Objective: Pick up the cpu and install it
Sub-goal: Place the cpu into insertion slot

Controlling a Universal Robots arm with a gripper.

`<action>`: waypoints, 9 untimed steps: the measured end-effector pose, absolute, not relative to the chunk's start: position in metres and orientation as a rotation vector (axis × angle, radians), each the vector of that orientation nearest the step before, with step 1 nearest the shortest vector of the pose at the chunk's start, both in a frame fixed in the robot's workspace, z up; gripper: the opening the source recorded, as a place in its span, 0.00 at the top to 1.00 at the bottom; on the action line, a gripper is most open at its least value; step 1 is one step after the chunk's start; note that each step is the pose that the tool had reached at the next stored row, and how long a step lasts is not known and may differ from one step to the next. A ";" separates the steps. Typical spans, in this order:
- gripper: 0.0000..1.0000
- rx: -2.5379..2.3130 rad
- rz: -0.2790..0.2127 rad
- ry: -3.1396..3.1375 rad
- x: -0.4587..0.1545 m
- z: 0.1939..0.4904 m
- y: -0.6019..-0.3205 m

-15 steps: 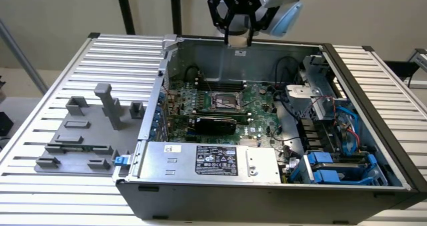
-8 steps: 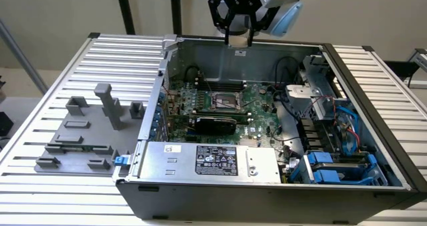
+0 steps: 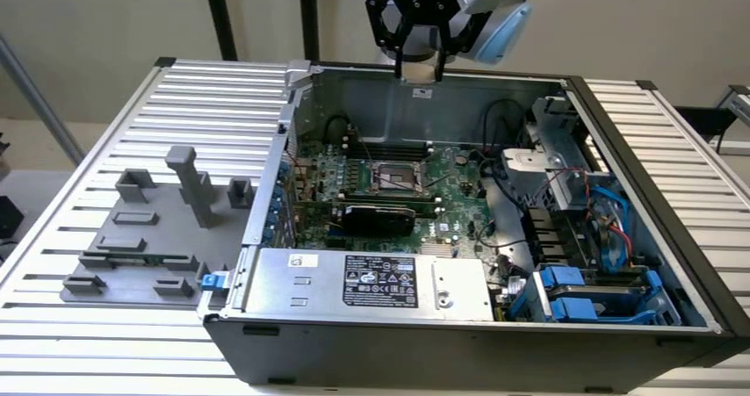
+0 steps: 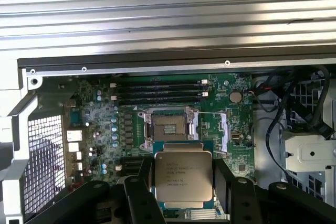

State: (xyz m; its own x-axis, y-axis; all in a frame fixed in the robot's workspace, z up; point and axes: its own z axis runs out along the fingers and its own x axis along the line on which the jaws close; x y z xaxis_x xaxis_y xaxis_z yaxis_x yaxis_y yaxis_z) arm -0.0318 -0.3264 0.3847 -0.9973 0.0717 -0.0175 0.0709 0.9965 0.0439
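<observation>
Transport is the step in hand, by my reading: the claw (image 3: 419,67) hangs at the upper middle of the exterior view, above the far wall of the open computer case (image 3: 351,343), and it is clenched on the cpu (image 4: 182,179). In the wrist view the chip sits flat between the dark fingers (image 4: 137,199), silver plate and printed lettering facing the camera. The chip is in the air, well apart from the motherboard (image 3: 451,172). The socket (image 4: 169,127) lies open in the middle of the board, its metal frame raised and its bed bare, so nothing is installed yet. The grey tray (image 3: 140,238) with upright blocks stands on the slatted bench (image 3: 211,89) at the exterior view's left, away from the claw. Seating the chip would, I judge, call for bringing it level over the socket, squaring its edges with the frame, and lowering it without tilt, since the bed looks delicate.
</observation>
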 end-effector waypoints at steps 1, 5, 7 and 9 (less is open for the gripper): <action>0.45 0.112 0.068 3.120 -0.032 0.385 -0.326; 0.45 0.216 0.067 3.113 -0.032 0.385 -0.326; 0.45 0.272 0.066 3.108 -0.032 0.384 -0.326; 0.45 0.328 0.065 3.102 -0.032 0.384 -0.326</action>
State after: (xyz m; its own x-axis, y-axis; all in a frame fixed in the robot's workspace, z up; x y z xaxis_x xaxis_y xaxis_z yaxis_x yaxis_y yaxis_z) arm -0.0318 -0.3264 0.3843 -0.9776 0.2096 -0.0175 0.2087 0.9770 0.0440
